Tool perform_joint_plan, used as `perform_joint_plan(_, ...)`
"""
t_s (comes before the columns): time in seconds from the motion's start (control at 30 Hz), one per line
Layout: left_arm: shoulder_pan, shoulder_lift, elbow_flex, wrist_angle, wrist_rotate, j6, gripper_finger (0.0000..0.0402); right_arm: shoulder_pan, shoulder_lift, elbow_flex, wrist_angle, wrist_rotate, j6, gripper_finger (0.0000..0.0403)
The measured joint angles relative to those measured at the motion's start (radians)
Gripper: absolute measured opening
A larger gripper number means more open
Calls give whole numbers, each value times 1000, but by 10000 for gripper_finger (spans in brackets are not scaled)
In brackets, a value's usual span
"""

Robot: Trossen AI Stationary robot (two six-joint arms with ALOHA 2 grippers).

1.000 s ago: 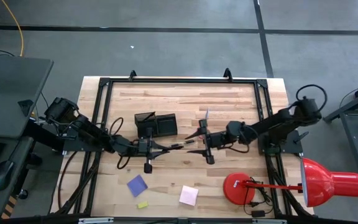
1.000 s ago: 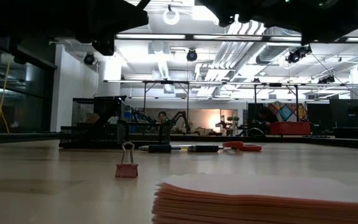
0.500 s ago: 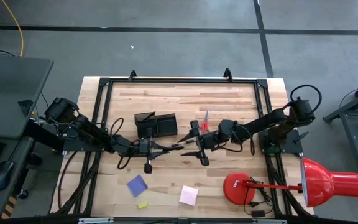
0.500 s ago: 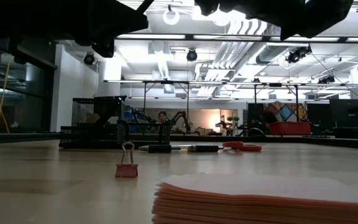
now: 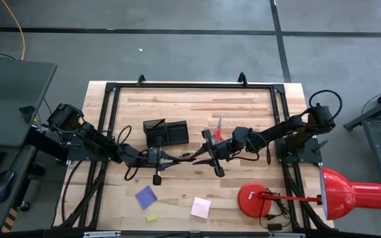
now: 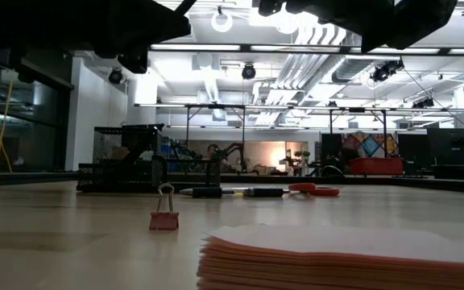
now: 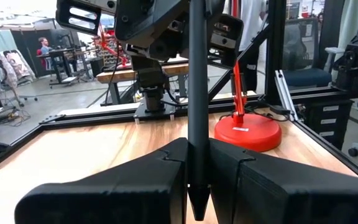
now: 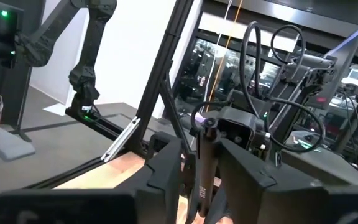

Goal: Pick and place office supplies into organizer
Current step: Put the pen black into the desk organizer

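Observation:
A thin dark pen hangs level over the table's middle, between my two grippers. My left gripper is shut on its left end and my right gripper is closing round its right end, the two facing each other. The black organizer stands just beyond them. Red-handled scissors lie partly under my right arm. On the near side lie a blue-purple note pad, a pink note pad and a yellow piece. More pens lie flat on the table. My left gripper pinches the pen's tapered end between its two fingers. It comes level from the table's left, and the pen runs straight on past the fingertips. The pen is clear of the table. My right gripper has the pen's other end between its two fingers, coming about level from the table's right, in line with the pen. The pen stays clear of the table, spanning the two grippers.
A red desk lamp stands at the near right, with its round base on the table and its head past the edge. A small pink binder clip stands on the near part of the table. A black frame borders the tabletop.
My right gripper has gone toward the table's left, up to my left gripper, and its fingers have drawn together round the free end of the pen. My left gripper and the pen have kept still.

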Motion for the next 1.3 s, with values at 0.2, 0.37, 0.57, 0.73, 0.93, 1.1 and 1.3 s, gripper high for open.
perform_joint_plan(0.2,0,0,1,-3,0,0,21,0,0,0,19,-5,-3,83)
perform_joint_plan(0.37,0,0,1,-4,-2,0,21,1,0,0,27,-7,-14,83)
perform_joint_plan(0.57,0,0,1,-5,-3,0,21,1,0,0,29,-9,-5,83)
perform_joint_plan(0.73,0,0,1,-5,-4,0,21,1,4,0,33,-6,9,83)
perform_joint_plan(0.93,32,0,0,-31,22,-23,21,1,71,72,-8,-4,4,83)
perform_joint_plan(1.1,41,0,0,-48,23,-53,21,1,72,98,-53,-4,-17,83)
perform_joint_plan(1.3,39,0,0,-48,23,-48,23,1,72,98,-62,-3,-27,42)
